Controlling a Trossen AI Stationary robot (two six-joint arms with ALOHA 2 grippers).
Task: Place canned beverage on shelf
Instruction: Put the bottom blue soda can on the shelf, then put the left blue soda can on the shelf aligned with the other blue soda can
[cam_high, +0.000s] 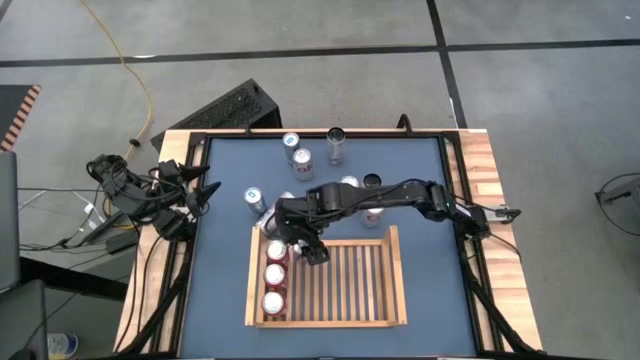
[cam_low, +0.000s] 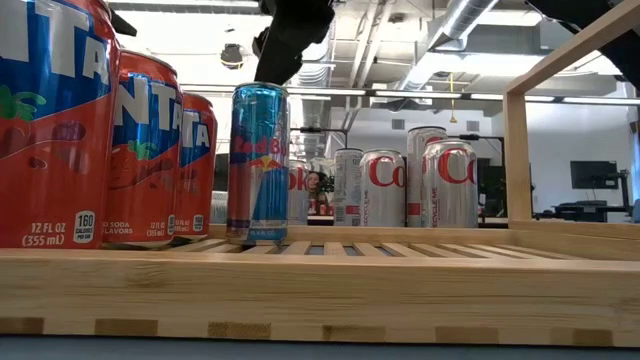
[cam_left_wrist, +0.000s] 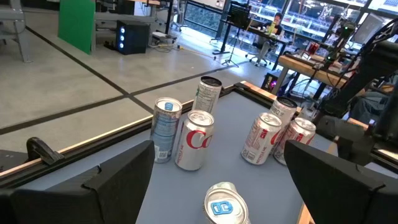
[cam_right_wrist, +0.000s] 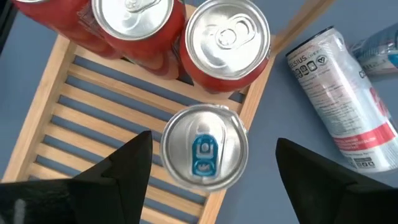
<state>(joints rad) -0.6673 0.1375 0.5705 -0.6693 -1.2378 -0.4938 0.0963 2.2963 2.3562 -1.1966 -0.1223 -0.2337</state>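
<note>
A blue-and-silver Red Bull can (cam_low: 258, 165) stands upright on the slats of the light-wood shelf tray (cam_high: 380, 290), at its far-left part. It is beside a row of three red Fanta cans (cam_high: 274, 276). My right gripper (cam_right_wrist: 213, 140) hovers open just above the can's top (cam_right_wrist: 204, 154), with one finger on either side and a gap to each. In the high view the gripper (cam_high: 308, 248) hides the can. My left gripper (cam_high: 205, 195) waits open and empty at the table's left edge.
Several Diet Coke and slim cans stand on the blue tabletop beyond the tray's far rim (cam_high: 303, 160) (cam_high: 335, 145) (cam_high: 254, 199) (cam_left_wrist: 194, 140). A white slim can (cam_right_wrist: 339, 99) lies just outside the tray's corner. The tray's middle and right slats (cam_high: 350, 285) are bare.
</note>
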